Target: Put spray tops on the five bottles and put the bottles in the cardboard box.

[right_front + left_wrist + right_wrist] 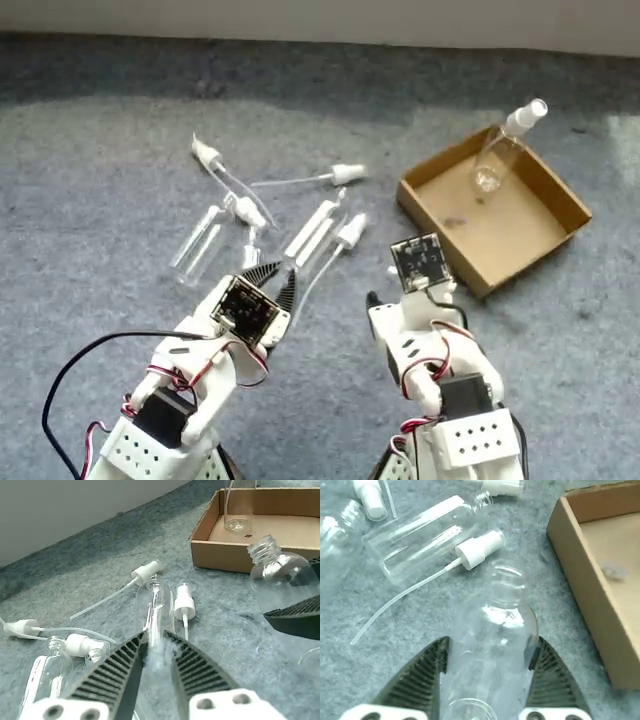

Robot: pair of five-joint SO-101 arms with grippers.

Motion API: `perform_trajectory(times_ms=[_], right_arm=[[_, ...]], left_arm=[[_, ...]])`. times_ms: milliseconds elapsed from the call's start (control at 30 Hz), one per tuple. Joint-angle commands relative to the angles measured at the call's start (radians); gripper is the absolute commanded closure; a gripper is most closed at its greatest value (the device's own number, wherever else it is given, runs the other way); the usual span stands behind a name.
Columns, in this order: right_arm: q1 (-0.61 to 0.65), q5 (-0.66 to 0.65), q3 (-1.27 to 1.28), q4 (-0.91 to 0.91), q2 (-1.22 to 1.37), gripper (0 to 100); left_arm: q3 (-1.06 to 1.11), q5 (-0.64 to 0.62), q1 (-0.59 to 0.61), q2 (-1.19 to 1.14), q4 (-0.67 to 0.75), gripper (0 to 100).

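Observation:
My right gripper is shut on a clear, topless bottle, held tilted just left of the cardboard box; this bottle also shows in the left wrist view. One bottle with a spray top leans inside the box. My left gripper stands a little open, its tips at the base of a lying bottle without gripping it. Beside that bottle lies a spray top. More open bottles and spray tops with long tubes lie scattered ahead of the left arm.
Everything rests on grey carpet. The box wall stands close beside my right gripper. A spray top with its tube lies just past the held bottle, next to a lying bottle. Bare carpet stretches far left.

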State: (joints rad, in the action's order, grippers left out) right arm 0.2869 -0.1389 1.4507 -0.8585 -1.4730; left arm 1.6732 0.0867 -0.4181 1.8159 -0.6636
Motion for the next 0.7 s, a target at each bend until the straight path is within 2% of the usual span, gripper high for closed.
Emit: perform_trajectory(times_ms=[0,167,367,500,667], right_arm=[[-0.056,0.012,0.007,0.027,-0.067,91.1],[-0.073,0.012,0.047,0.027,-0.157,91.1],[-0.076,0.012,0.114,0.027,-0.286,91.1],[-0.077,0.012,0.153,0.024,-0.364,91.1],[-0.085,0.012,0.16,0.025,-0.364,91.1]], left_arm=[[-0.108,0.048,-0.007,-0.001,-0.109,99],[-0.277,0.052,-0.007,-0.002,-0.229,99],[-0.412,0.132,-0.007,-0.004,-0.367,99],[-0.43,0.227,-0.005,-0.004,-0.397,99],[-0.437,0.315,0.088,-0.004,-0.397,99]])
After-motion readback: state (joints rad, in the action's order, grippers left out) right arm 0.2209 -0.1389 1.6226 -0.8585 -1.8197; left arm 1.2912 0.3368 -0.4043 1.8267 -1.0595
